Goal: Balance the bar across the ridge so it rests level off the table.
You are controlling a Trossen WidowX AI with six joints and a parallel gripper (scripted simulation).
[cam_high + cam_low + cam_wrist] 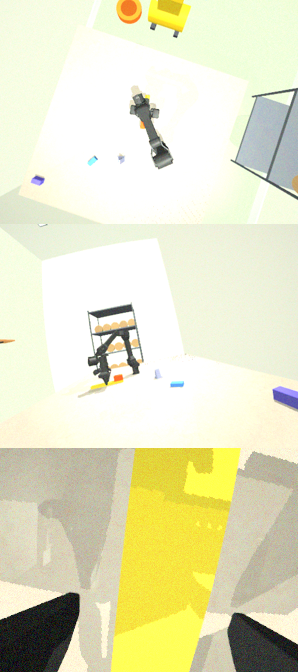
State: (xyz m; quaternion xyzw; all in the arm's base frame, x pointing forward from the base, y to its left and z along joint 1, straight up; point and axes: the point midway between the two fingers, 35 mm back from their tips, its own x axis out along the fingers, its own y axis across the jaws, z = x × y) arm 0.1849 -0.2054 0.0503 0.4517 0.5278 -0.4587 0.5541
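The yellow bar (147, 97) (99, 386) (170, 563) lies low over the table, with an orange-red block (142, 124) (118, 378) on its end nearer the arm's base. My gripper (106, 383) (156, 613) is open and points down over the bar. In the wrist view one finger is on each side of the yellow part, with a gap on both sides. In the top view the arm hides the fingers and most of the bar. A small lavender piece, seemingly the ridge (121, 159) (158, 374), stands apart from the bar.
A blue block (92, 160) (177, 384) lies beyond the lavender piece. A purple block (37, 180) (285, 396) lies near a table corner. A shelf rack (254, 96) (134, 323), an orange round object (128, 8) and a yellow machine (167, 19) are off the table.
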